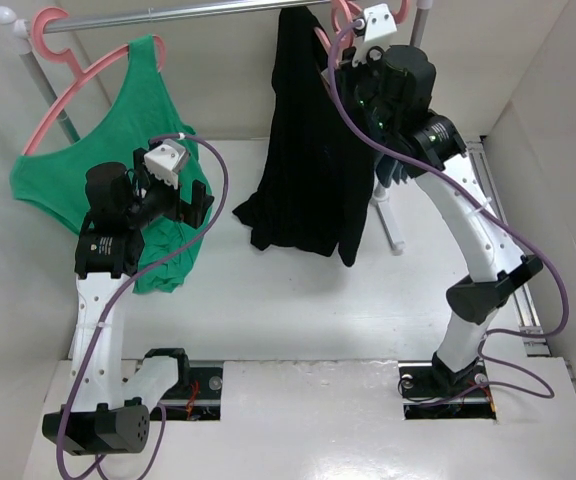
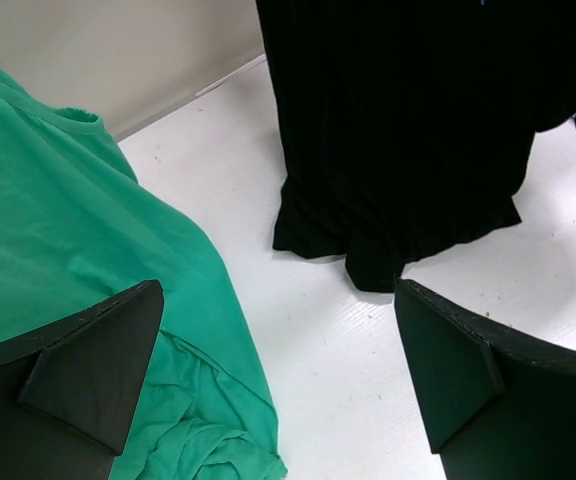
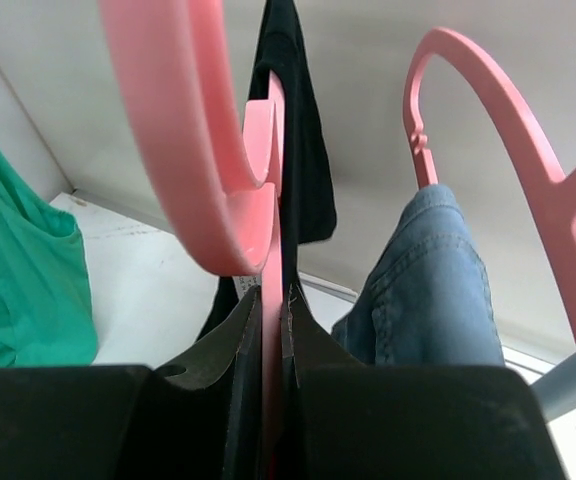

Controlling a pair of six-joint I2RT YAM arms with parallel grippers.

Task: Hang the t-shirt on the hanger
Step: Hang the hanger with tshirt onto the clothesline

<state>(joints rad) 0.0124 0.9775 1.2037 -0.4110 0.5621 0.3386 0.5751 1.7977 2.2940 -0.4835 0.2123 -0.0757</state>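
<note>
The black t-shirt [image 1: 303,150] hangs from the rail at the back centre, its hem bunched on the table; it also shows in the left wrist view [image 2: 408,130] and the right wrist view [image 3: 293,150]. The pink hanger [image 3: 183,130] carries it; the hook [image 1: 340,22] and part of an arm show in the top view, up at the rail. My right gripper [image 1: 356,58] is shut on the hanger's thin neck just below the hook [image 3: 271,310]. My left gripper [image 1: 203,205] is open and empty, above the table left of the t-shirt's hem [image 2: 278,292].
A green tank top [image 1: 118,150] hangs on a second pink hanger [image 1: 68,80] at the left and trails onto the table [image 2: 58,220]. A blue-grey garment [image 3: 428,270] on a third pink hanger [image 3: 498,110] hangs right of the t-shirt. The metal rail [image 1: 188,12] spans the back.
</note>
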